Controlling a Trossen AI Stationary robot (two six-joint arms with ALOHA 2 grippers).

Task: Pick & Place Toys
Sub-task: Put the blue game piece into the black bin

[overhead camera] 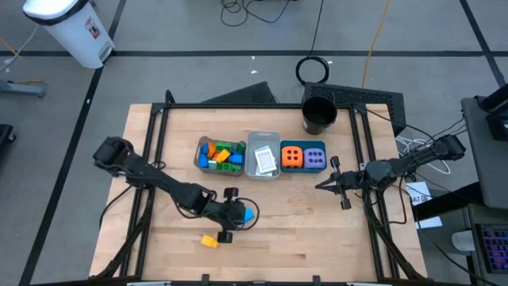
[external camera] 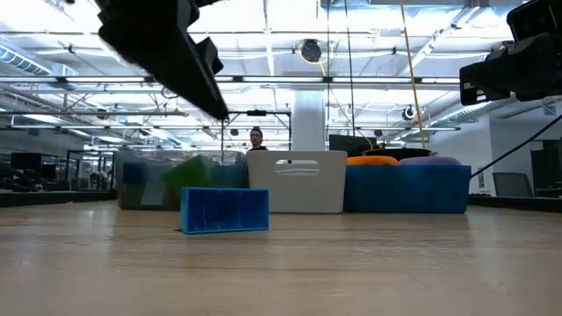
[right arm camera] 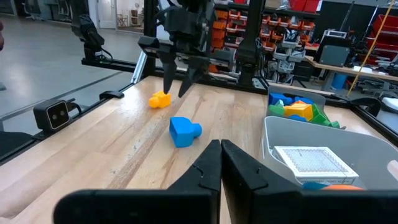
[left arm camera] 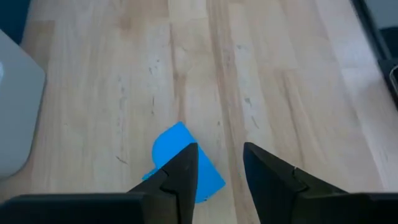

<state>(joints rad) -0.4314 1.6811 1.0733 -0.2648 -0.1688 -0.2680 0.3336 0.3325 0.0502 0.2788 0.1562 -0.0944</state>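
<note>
Bricks of small moulded plastic are the items in question, and two lie loose on the wooden worktop (overhead camera: 317, 230). The blue brick (right arm camera: 183, 131) is a bright-blue block with a short round stud projecting from one side; in the low view it shows an open, hollow rectangular side with ribs inside. It lies near the worktop's middle, in front of the row of bins. The yellow brick (overhead camera: 209, 241) lies close by, nearer the front edge and apart from the blue one. The left hand (left arm camera: 219, 165) hangs well above the worktop beside the blue brick with its two dark fingers parted by a narrow gap; one fingertip overlaps the brick's edge in the left wrist view, and nothing sits between the fingers. The right hand (right arm camera: 221, 148) waits over the worktop's right side with its fingers pressed together, holding nothing. More bricks in blue, green, orange and yellow fill the clear bin (overhead camera: 201, 152); the grey bin (overhead camera: 263, 138) holds a flat white card (right arm camera: 314, 160); the teal bin (overhead camera: 302, 168) holds an orange dotted cube (overhead camera: 291, 156) and a purple dotted cube (overhead camera: 315, 157).
</note>
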